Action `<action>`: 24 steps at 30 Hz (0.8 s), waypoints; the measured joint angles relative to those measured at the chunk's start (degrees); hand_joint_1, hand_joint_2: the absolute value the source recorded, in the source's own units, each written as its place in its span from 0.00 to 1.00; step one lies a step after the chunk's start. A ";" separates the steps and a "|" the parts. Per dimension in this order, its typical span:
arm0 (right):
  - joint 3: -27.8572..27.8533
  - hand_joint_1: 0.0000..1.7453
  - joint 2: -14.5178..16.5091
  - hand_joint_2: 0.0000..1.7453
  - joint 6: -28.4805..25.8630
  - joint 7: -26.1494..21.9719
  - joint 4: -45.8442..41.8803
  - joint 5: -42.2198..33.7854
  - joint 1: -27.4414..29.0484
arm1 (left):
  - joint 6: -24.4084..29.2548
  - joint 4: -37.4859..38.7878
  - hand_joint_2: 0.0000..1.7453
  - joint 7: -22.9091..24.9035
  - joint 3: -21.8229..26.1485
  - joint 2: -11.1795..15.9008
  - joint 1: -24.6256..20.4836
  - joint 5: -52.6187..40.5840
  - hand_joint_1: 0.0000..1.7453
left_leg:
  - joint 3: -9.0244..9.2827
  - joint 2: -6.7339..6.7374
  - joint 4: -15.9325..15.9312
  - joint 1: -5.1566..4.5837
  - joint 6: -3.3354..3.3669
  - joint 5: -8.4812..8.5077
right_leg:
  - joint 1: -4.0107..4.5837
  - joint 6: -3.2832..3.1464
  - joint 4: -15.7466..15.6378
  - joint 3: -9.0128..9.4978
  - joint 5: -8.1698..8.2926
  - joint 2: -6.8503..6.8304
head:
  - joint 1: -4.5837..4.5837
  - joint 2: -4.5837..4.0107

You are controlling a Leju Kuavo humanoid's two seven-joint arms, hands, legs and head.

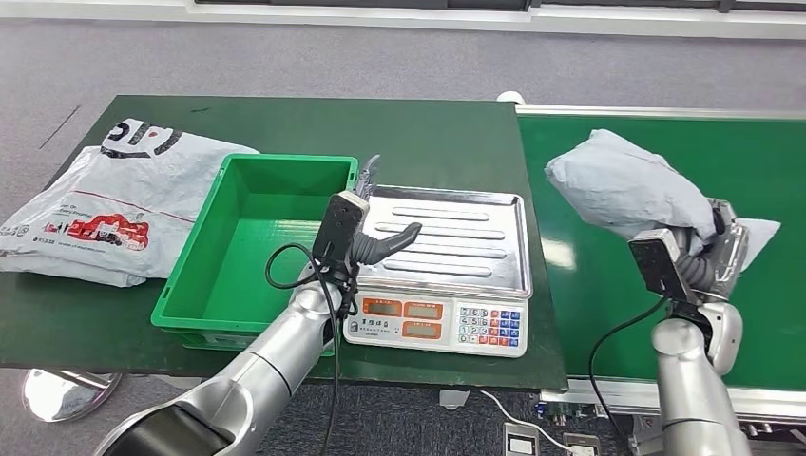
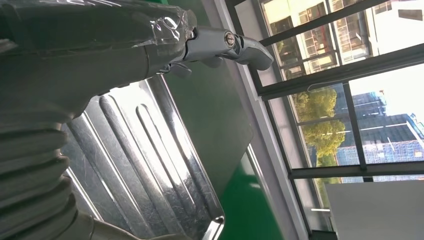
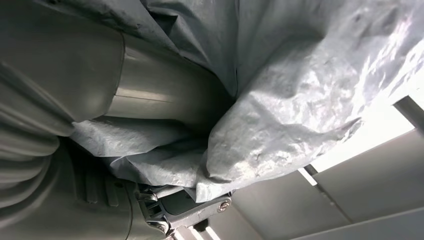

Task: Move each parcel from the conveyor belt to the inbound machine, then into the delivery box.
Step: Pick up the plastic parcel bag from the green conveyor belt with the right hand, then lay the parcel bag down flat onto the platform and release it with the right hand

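A grey plastic parcel [image 1: 627,186] is lifted above the green conveyor belt [image 1: 608,294], and my right hand [image 1: 708,249] grips it from below; up close its crinkled film [image 3: 300,100] wraps over the thumb. The inbound machine is a scale with a bare steel pan [image 1: 447,239] and a keypad front [image 1: 435,323]. My left hand [image 1: 375,237] hovers open at the pan's left edge, holding nothing; the ribbed pan [image 2: 145,165] lies right under it. The green delivery box [image 1: 219,285] stands empty left of the scale.
A large white printed bag [image 1: 109,204] lies flat on the dark green table [image 1: 437,133] left of the box. A cable [image 1: 285,261] hangs from my left wrist over the box's rim. Grey floor lies beyond the table.
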 joint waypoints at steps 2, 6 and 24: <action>0.77 1.00 0.30 1.00 0.00 0.13 -0.60 0.08 0.03 | -0.02 -0.04 1.00 0.03 0.08 -0.07 0.00 0.02 0.00 | -0.01 -0.03 0.00 0.00 0.00 0.00 | 0.00 0.00 0.00 0.00 0.00 -0.04 | 0.00 0.00; 1.76 1.00 0.61 1.00 0.00 0.41 -1.39 0.03 0.07 | 0.00 -0.04 1.00 0.03 0.11 -0.09 0.00 0.04 0.00 | -0.03 -0.03 0.00 0.00 0.00 0.00 | 0.00 0.00 0.00 0.00 0.00 -0.03 | 0.00 0.00; 26.09 1.00 7.70 1.00 18.25 16.37 10.28 6.63 -9.03 | 3.41 -2.24 1.00 1.77 1.64 1.15 -3.30 -2.03 0.00 | -0.10 0.03 -0.05 0.15 -0.21 0.16 | 0.15 -0.15 0.07 -0.13 0.09 0.06 | 0.00 0.00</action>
